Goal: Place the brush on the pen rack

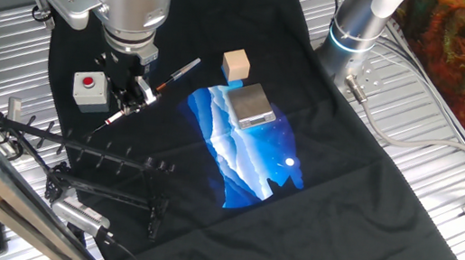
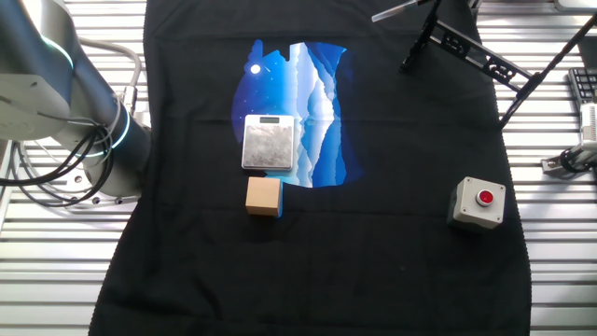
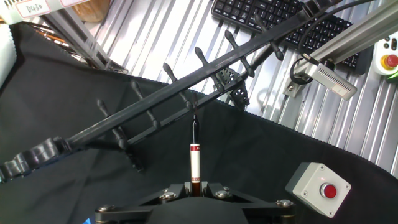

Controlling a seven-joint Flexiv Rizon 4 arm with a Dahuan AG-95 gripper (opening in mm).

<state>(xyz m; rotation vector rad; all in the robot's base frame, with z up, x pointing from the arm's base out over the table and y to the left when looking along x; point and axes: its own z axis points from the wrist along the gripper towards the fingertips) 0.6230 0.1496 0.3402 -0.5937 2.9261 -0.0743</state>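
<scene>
In one fixed view, left of centre, the gripper (image 1: 133, 91) pinches the brush (image 1: 151, 91) mid-shaft above the cloth.

The other fixed view shows the pen rack (image 2: 466, 51), upper right.

In the hand view, the brush (image 3: 194, 158) points at the rack (image 3: 180, 93); it looks light, stiff and slippery.

Bright, even overhead light fills all three views, glaring off the ribbed metal table (image 1: 410, 164) while the black cloth (image 2: 392, 271) swallows detail; shadows stay soft, and the hand view blurs slightly at its near edge
</scene>
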